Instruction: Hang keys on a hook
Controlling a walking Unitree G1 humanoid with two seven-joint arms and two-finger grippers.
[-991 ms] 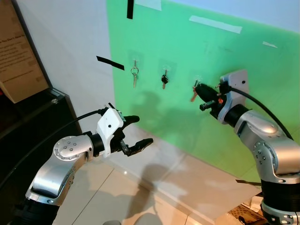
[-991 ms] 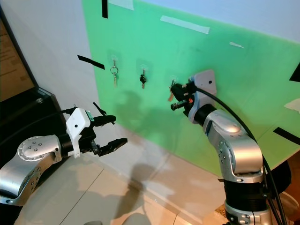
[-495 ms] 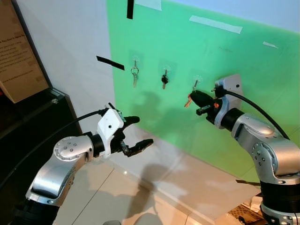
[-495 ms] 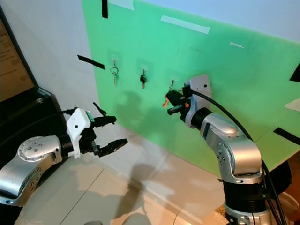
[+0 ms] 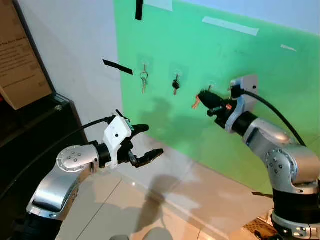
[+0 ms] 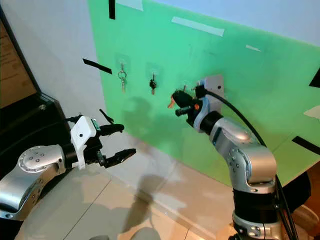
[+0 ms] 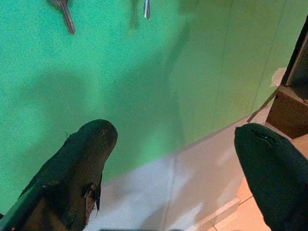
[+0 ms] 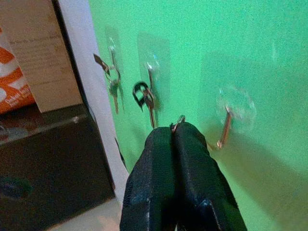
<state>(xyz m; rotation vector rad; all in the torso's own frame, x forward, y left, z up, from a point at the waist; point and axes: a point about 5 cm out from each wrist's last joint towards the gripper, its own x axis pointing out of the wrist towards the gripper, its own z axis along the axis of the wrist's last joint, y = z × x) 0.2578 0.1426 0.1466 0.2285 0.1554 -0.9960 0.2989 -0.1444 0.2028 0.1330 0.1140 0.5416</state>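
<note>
Black right fingers point(image 8: 175, 144) around keys point(image 5: 196, 103), near hook point(image 8: 224, 129).

Head pair high and looking down; each wrist camera close along its own fingers.
Both eye views share the green wall panel point(image 5: 210, 60) at twelve o'clock. The left wrist view faces its lower part and floor; the right wrist view faces the hooks point(image 8: 226, 126) closely.
</note>
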